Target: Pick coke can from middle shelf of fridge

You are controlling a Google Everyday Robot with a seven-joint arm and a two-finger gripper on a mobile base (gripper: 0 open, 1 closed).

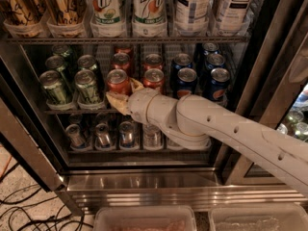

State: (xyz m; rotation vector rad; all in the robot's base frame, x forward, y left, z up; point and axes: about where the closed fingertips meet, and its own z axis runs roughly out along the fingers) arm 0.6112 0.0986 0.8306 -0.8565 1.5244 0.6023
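Just left of the jaws stand green cans (89,85). The gripper (122,92) is spread open around the front coke can (118,81) on the middle shelf (67,110) of the fridge (144,181). One finger (115,101) sits low left at the rail, the other right, crowding a second red can (154,79). Blue cans (185,81) stand farther right.

Red coke can (118,82), silver top, on dark middle shelf (62,111); cream hand (124,94) at its lower front; green cans (55,87) left, blue cans (185,82) right; steel-grey fridge (144,182).
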